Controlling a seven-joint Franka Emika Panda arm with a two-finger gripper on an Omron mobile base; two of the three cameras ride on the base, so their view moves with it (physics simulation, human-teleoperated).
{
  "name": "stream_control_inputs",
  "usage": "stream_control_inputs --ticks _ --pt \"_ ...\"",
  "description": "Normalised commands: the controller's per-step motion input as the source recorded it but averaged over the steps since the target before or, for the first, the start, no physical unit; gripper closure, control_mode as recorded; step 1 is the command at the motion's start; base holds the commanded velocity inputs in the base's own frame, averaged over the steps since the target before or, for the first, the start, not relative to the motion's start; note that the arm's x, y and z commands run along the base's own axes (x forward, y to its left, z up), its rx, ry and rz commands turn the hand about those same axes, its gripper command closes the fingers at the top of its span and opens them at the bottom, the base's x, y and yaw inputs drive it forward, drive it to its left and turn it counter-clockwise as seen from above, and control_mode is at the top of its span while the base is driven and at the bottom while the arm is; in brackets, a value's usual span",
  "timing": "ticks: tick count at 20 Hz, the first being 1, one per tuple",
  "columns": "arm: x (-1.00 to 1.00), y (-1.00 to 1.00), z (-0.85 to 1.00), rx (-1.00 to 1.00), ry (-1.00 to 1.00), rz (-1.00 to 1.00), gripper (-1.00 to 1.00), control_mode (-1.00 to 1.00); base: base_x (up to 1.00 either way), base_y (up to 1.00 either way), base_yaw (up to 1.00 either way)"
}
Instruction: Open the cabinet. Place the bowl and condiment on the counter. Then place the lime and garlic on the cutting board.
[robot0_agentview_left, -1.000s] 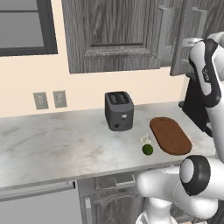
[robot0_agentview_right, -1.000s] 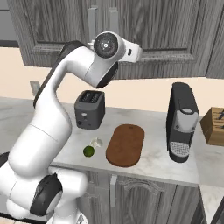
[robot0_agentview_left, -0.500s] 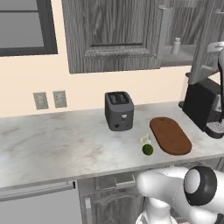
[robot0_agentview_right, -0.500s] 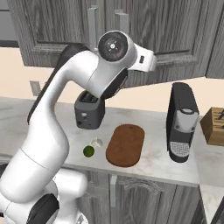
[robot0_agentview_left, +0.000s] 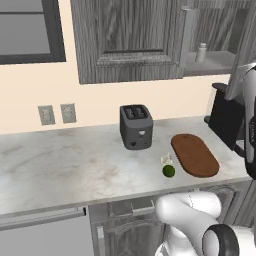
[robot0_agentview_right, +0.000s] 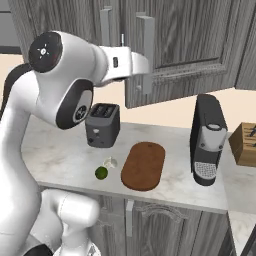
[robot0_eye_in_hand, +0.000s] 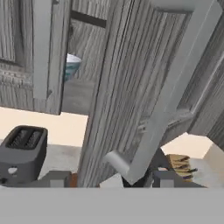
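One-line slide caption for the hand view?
Dark grey wood-grain cabinet door swung open, blue-and-white bowl visible on the shelf.

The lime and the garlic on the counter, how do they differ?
The lime is dark green and smoothly round; the garlic is off-white and lumpy. The lime sits nearer the counter's front edge, the garlic just behind it toward the toaster. Both are small, similar in size, and lie on the marble just left of the cutting board, not yet on it.
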Motion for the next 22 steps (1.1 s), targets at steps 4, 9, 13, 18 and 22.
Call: stream_control_inputs --ticks 4,9,13,18,22 --pt "0.52 1.0 0.0 -0.66 0.08 -0.08 -1.0 -1.0 0.0 0.0 0.0" --pt "0.97 0.6 -0.09 -0.42 0.2 -0.26 -1.0 -1.0 0.0 0.0 0.0" --pt "1.0 -0.2 -0.38 -0.15 0.35 -0.39 -1.0 -1.0 0.0 0.0 0.0" --pt "0.76 -0.51 -0.14 -0.07 0.31 -0.48 -1.0 -1.0 0.0 0.0 0.0" --pt "-0.12 -0.66 0.03 0.0 0.19 -0.48 -1.0 -1.0 0.0 0.0 0.0"
